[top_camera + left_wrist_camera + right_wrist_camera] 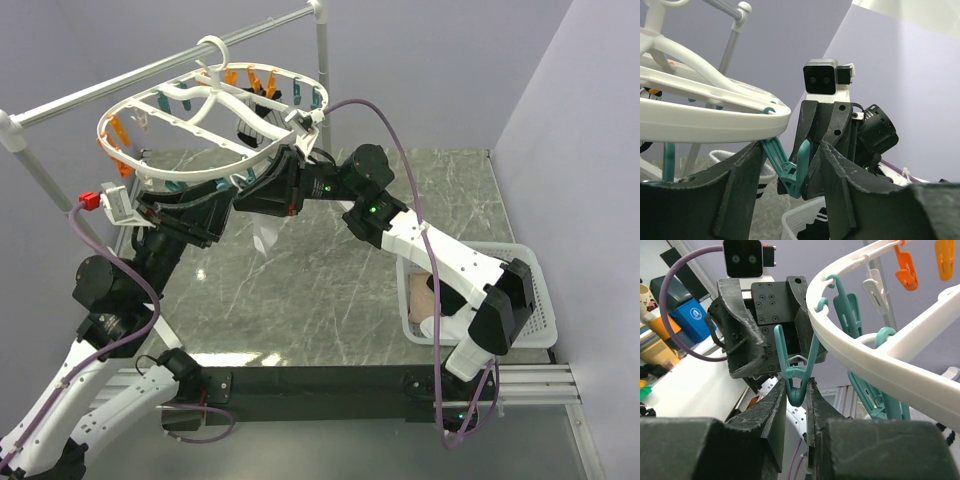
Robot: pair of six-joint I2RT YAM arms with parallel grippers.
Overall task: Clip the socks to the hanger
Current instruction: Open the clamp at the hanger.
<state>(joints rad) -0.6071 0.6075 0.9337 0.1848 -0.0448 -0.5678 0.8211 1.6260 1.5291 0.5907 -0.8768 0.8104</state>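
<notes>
The white oval hanger hangs from the rail, with orange and teal clips on its rim. Both grippers meet under its near-right rim. My right gripper is shut on the lower end of a teal clip that hangs from the hanger. My left gripper is open, with the same teal clip between its fingers, not touching them. A white sock with black stripes hangs just below the grippers; what holds it is hidden. A pinkish-beige sock lies in the basket.
The silver rail and its posts stand at the back. A white lattice basket sits at the table's right, beside the right arm; it also shows in the left wrist view. The purple walls are close at the back and right.
</notes>
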